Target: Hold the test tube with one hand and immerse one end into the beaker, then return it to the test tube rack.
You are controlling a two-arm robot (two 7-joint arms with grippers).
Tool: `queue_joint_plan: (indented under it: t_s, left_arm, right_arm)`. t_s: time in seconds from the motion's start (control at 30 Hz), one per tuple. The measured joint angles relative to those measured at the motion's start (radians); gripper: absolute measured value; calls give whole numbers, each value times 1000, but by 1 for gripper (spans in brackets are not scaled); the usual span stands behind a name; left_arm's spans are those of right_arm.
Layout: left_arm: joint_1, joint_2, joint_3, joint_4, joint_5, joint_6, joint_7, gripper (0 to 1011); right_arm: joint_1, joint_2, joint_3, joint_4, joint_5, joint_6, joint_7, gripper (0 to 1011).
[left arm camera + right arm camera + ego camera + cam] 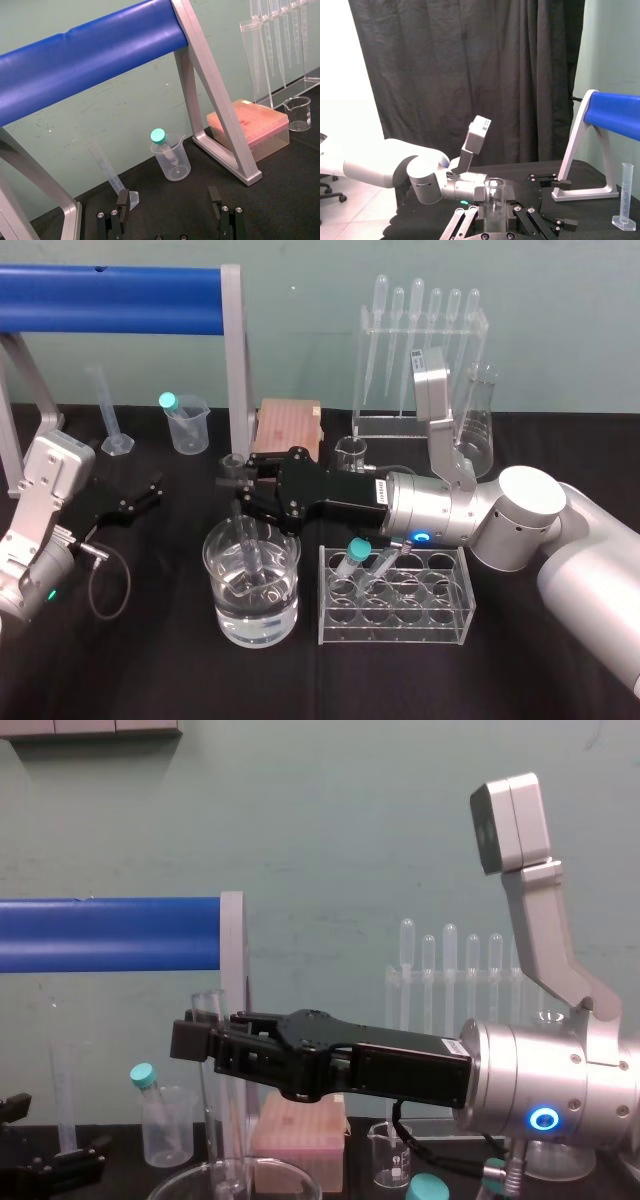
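Note:
My right gripper [238, 492] reaches in from the right, above the far rim of the beaker [225, 615], and is shut on the test tube [247, 540]. The tube stands nearly upright, with its flared rim above the fingers and its lower end inside the beaker, down in the water. From the chest view the test tube [208, 1020] rises through the right gripper [200, 1042], and the beaker's rim [190, 1178] curves below. In the right wrist view the test tube [494, 202] sits between the fingers. The test tube rack [440, 615] stands right of the beaker. My left gripper [135, 502] rests open at the left.
A blue roller on a grey frame [236, 360] spans the back left. Beneath it stand a graduated cylinder [105, 410] and a plastic cup [190, 430] with a teal-capped tube. A pink box [287, 428], a small beaker [351, 452], a pipette stand [420, 340] and a flask [478, 420] line the back.

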Motion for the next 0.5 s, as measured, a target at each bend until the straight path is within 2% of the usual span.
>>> queue_joint_plan:
  t_s: [0.5]
  left_arm:
    - [0, 0, 0, 0, 0, 0, 0, 1000]
  right_arm:
    - [0, 0, 0, 0, 0, 0, 0, 247]
